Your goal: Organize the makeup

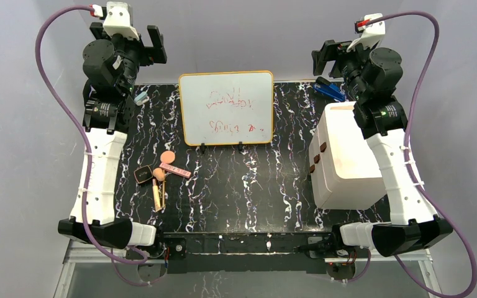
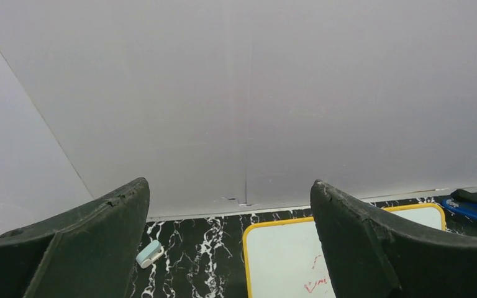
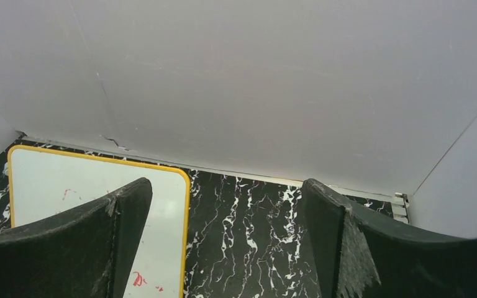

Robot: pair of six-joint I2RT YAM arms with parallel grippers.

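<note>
The makeup lies in a loose cluster on the left part of the black marbled table [image 1: 248,180]. It holds a round peach puff [image 1: 168,156], a pink flat palette [image 1: 175,169], a dark square compact [image 1: 141,174] and a tan wooden-handled brush [image 1: 157,195] with a thin stick beside it. My left gripper [image 1: 154,45] [image 2: 228,184] is raised at the back left, far from the cluster, open and empty. My right gripper [image 1: 325,59] [image 3: 227,184] is raised at the back right, also open and empty. Neither wrist view shows the makeup.
A yellow-framed whiteboard [image 1: 227,107] [image 2: 286,261] [image 3: 68,186] stands at the back centre. A white case [image 1: 345,158] sits on the right under the right arm. A blue object [image 1: 329,90] [image 2: 475,208] lies behind it. A small pale-blue object [image 1: 140,97] [image 2: 149,254] lies at the back left.
</note>
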